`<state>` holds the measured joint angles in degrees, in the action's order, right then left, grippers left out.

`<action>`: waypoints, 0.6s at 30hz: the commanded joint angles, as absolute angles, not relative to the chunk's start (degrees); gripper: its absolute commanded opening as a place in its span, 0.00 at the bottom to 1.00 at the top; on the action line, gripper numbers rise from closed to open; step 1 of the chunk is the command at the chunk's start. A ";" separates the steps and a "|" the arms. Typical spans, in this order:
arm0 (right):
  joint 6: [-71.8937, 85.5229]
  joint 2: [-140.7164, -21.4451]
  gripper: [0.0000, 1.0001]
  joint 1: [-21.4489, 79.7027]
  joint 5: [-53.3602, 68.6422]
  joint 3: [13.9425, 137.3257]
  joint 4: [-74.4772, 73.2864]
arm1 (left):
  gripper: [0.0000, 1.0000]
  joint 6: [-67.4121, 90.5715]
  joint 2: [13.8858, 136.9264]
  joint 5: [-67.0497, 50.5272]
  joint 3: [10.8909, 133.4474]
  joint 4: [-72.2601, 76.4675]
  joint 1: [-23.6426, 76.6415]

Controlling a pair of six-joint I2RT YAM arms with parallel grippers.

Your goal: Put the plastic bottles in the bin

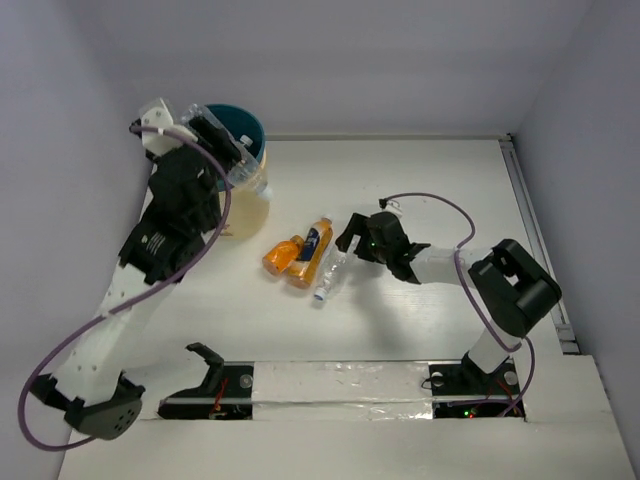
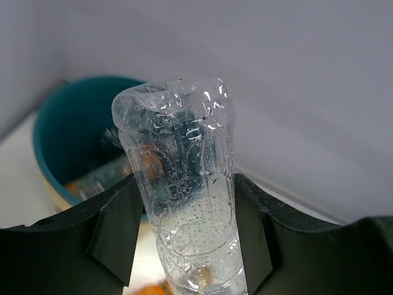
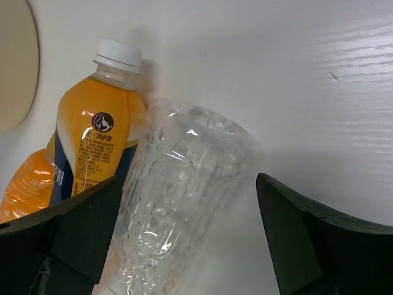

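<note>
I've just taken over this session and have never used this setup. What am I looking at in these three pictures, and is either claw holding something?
You have two robot arms bolted at the near edge of a white table. The wide picture looks down from above and behind them. The other two come from a camera on each wrist. The left gripper is clamped on a clear bottle and holds it up at the teal-rimmed bin, which has what look like bottles inside. The right gripper is open, with its fingers either side of a second clear bottle lying on the table. Two orange bottles lie next to it.
</note>
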<state>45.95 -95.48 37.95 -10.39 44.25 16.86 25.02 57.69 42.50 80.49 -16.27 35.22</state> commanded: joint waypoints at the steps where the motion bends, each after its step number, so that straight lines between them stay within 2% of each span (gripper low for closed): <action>1: 44.21 -97.55 0.94 37.97 -9.67 47.63 15.21 | 0.49 16.35 62.92 44.14 87.43 -11.95 27.99; 5: 43.42 -98.70 0.93 37.97 -9.93 48.87 13.98 | 0.49 15.82 71.43 37.09 94.46 -12.48 19.80; 7: 43.16 -99.05 0.85 37.97 -10.28 48.87 13.63 | 0.49 15.73 75.65 36.83 96.14 -13.09 17.94; 9: 42.80 -99.23 0.84 37.97 -10.28 49.04 13.10 | 0.49 16.43 77.77 36.13 97.29 -12.75 15.40; 10: 42.45 -99.05 0.75 37.97 -10.46 48.87 12.57 | 0.49 16.44 78.65 36.04 97.56 -11.96 14.77; 12: 41.93 -97.65 0.70 37.97 -12.03 48.34 11.61 | 0.49 15.30 80.94 38.14 98.17 -10.99 13.98; 15: 41.22 -96.07 0.81 37.36 -13.09 47.81 10.72 | 0.49 11.97 83.14 43.12 97.39 -7.66 13.45; 16: 41.05 -96.41 0.89 37.35 -13.01 48.51 10.46 | 0.49 11.00 83.58 44.37 96.95 -6.69 13.45; 18: 40.69 -97.29 0.93 37.35 -12.48 49.65 9.58 | 0.49 9.58 84.72 47.10 95.10 -3.61 13.45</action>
<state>42.57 -97.71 37.82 -11.00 47.37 12.36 13.43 85.76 41.54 95.15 -11.25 13.63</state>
